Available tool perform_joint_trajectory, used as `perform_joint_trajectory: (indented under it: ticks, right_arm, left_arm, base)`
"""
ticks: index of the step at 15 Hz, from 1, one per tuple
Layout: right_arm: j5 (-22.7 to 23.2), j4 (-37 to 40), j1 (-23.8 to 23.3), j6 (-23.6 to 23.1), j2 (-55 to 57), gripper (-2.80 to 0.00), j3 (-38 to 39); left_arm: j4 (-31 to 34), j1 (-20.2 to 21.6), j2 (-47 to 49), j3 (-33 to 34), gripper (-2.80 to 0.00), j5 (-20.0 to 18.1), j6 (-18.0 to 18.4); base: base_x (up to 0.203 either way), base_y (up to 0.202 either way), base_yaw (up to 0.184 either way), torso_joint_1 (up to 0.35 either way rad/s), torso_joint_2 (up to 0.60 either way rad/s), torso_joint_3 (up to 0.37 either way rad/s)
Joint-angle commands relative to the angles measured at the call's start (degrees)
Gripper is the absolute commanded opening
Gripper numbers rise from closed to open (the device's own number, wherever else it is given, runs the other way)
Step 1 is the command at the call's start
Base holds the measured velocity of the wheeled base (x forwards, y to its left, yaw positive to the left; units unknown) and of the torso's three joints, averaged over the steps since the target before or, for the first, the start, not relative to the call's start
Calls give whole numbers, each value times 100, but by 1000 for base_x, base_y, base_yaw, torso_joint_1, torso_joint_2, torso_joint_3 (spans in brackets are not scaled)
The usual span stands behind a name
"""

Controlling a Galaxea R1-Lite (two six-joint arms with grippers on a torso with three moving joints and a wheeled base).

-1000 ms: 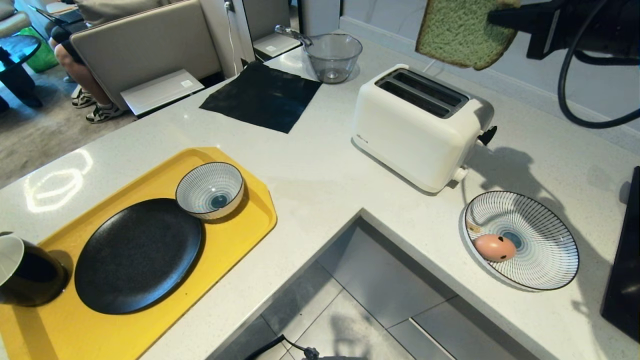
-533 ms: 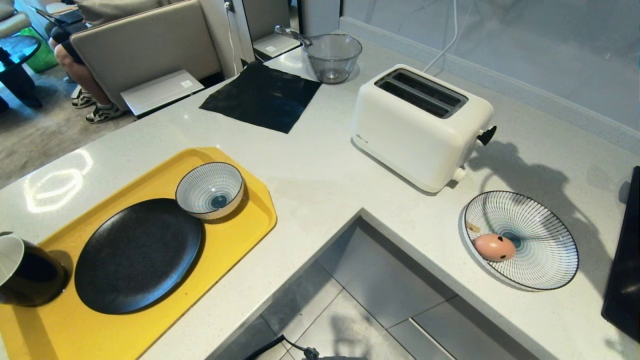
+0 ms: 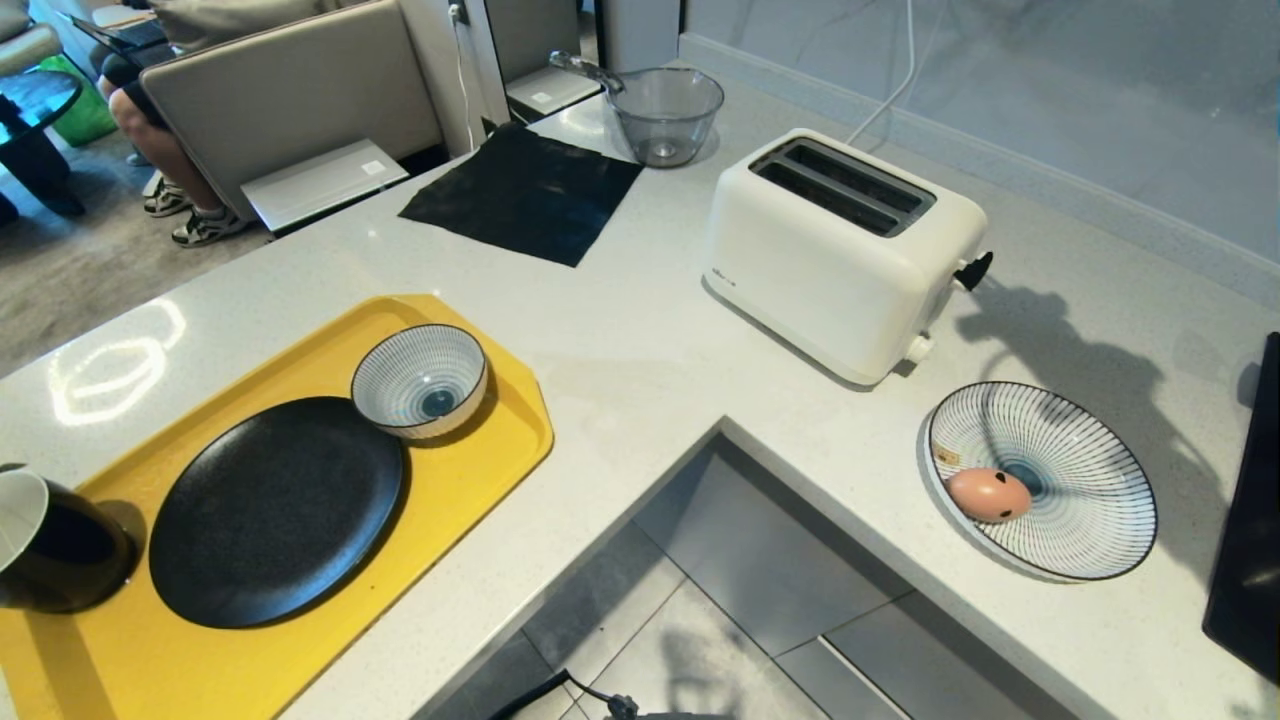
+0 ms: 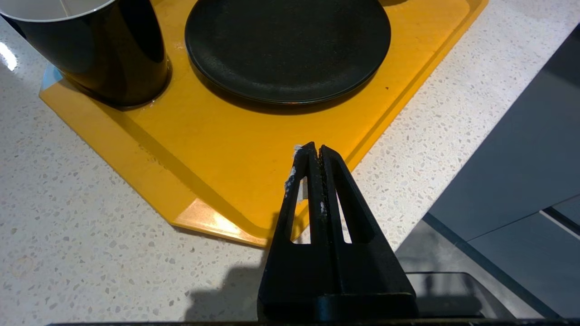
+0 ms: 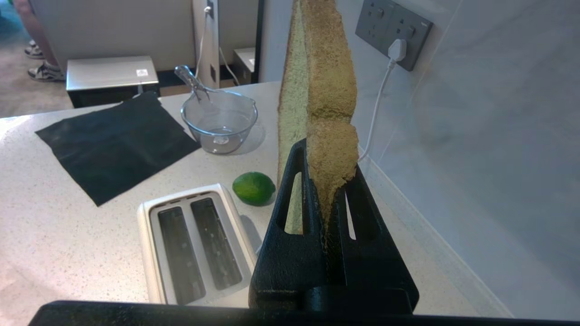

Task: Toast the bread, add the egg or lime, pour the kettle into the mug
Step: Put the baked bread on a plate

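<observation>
High above the counter, clear of the toaster (image 5: 195, 244), the bread (image 5: 324, 90) stands on edge, its lower crust clamped between the fingers of the right gripper (image 5: 327, 181); the two slots below it are empty; a lime (image 5: 253, 188) lies on the counter just beside the toaster, on its far side; neither this arm nor the slice shows in the head view. From the toaster in the head view, the egg (image 3: 988, 494) lies at about 5 o'clock in a striped plate (image 3: 1090, 520); a clear jug (image 3: 665, 112) stands at 11 o'clock beside a black cloth (image 3: 525, 193); the yellow tray (image 3: 480, 470) sits at 8 o'clock, bearing a black plate (image 3: 275, 510), a striped bowl (image 3: 420, 380) and the mug (image 3: 55, 545). The left gripper (image 4: 316, 151) hangs over the tray's near corner, fingers pressed together on nothing.
</observation>
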Motion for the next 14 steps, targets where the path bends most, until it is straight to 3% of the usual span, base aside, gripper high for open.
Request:
perform_joint_trajectory:
  ticks: [1,7,14]
  right_arm:
    - [7,-2,0,-27,11,-280,-4]
    - [-116,-2,1,-36,28,-280,22]
    - [-98,-2,0,-27,62,-280,-4]
  left_arm:
    - [-3,1,0,79,-280,5,0]
    - [-3,1,0,79,-280,5,0]
    - [-3,1,0,79,-280,5,0]
  base:
    - [0,0,0,0,0,0]
    - [-12,0,0,1,1,1]
    - [-186,0,1,1,1,2]
